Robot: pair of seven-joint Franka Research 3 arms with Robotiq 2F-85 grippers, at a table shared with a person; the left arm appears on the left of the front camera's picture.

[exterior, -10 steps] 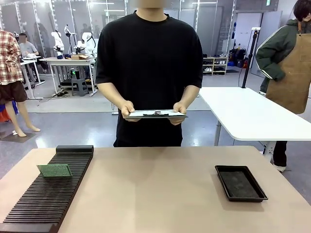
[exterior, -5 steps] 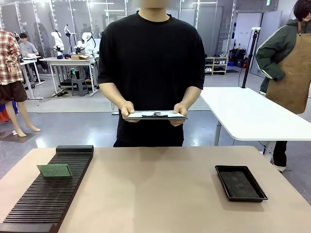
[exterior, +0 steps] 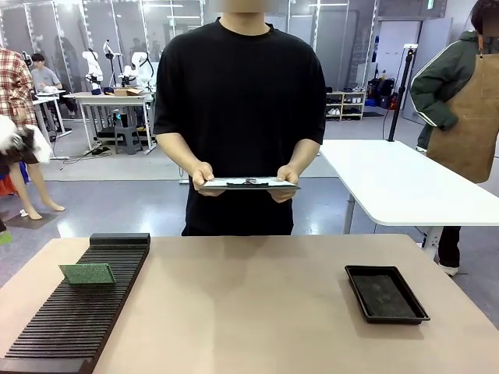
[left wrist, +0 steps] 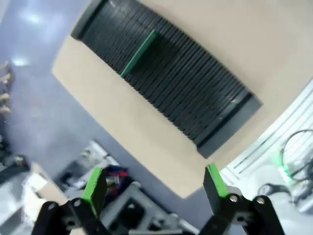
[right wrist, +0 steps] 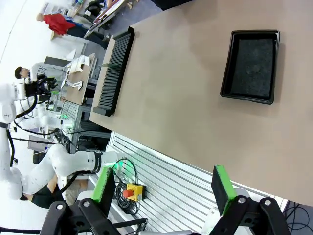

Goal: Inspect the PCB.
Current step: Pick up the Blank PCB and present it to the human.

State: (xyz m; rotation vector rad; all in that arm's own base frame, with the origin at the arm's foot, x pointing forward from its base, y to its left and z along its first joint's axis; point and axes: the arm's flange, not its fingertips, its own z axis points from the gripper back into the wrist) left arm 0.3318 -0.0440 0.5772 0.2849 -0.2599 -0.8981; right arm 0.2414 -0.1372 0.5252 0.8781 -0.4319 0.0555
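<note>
The PCB (exterior: 87,273), a green speckled board, stands on edge in a slot of the black ribbed rack (exterior: 78,319) at the table's left. In the left wrist view the PCB (left wrist: 138,54) is a thin green strip across the rack (left wrist: 195,103), far below my left gripper (left wrist: 154,188). That gripper is open and holds nothing, out past the table's corner. My right gripper (right wrist: 164,191) is also open and empty, high off the table's near edge. From there the rack (right wrist: 113,71) lies far off.
Across the table a person holds a white-papered clipboard (exterior: 249,184) level in both hands. A shallow black tray (exterior: 386,294) lies at the right, and the tray (right wrist: 250,66) is seen from above in the right wrist view. A white table (exterior: 405,187) stands behind.
A blurred white shape has come in at the front view's left edge. The person, clipboard, PCB and tray have stayed put.
</note>
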